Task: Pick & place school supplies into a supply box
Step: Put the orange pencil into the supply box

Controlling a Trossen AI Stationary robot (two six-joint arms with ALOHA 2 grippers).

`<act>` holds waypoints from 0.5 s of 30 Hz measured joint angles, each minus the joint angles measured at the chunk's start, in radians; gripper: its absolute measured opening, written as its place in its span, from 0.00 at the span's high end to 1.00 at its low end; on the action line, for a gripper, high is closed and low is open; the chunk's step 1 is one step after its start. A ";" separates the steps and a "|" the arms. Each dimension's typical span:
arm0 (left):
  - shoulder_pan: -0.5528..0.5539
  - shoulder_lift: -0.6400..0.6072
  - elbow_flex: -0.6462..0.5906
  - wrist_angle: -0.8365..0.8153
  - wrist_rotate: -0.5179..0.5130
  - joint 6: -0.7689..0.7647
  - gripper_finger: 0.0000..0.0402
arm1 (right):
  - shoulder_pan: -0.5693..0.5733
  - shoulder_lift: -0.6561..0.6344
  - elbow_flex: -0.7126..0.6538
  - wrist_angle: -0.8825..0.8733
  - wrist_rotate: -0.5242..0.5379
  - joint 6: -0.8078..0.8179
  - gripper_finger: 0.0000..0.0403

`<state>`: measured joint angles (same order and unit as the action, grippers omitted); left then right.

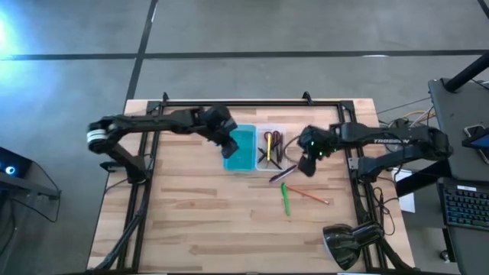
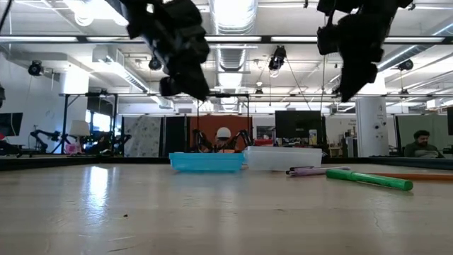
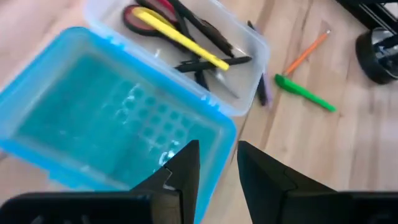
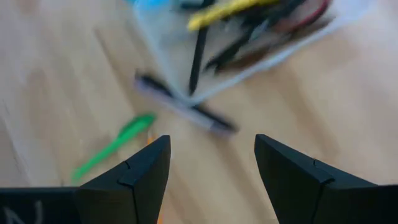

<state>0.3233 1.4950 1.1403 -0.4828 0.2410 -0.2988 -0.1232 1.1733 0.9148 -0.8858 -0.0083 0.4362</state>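
I'm looking into a robotics lab in a big open industrial hall. Beyond my wooden table (image 2: 212,205) the ceiling is bare, with exposed ducts (image 2: 233,53) and strip lights. Far left stands another robot arm (image 2: 44,136), and dark monitors (image 2: 297,126) line the back. A person (image 2: 421,144) sits at a desk far right. From above, a keyboard (image 1: 464,205) lies right of my table.

- We see bare table (image 1: 206,221) along most of the near side, open to either arm.
- The supply box (image 1: 254,149) sits mid-table between both grippers.
- A green marker (image 1: 286,199), orange pencil (image 1: 309,195) and purple pen (image 1: 283,173) clutter the wood just beside the box's clear half.
- A black lamp (image 1: 350,241) blocks the near right corner.
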 joint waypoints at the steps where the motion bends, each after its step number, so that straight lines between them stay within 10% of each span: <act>1: 0.000 -0.026 -0.020 0.001 -0.017 0.000 0.77 | 0.027 0.014 -0.006 -0.010 0.000 0.014 0.44; 15: 0.002 -0.284 -0.296 0.068 -0.153 -0.109 0.77 | 0.330 0.285 -0.059 0.040 0.060 0.090 0.44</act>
<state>0.3252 1.2112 0.8447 -0.4147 0.0883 -0.4074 0.2066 1.4579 0.8556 -0.8460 0.0522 0.5265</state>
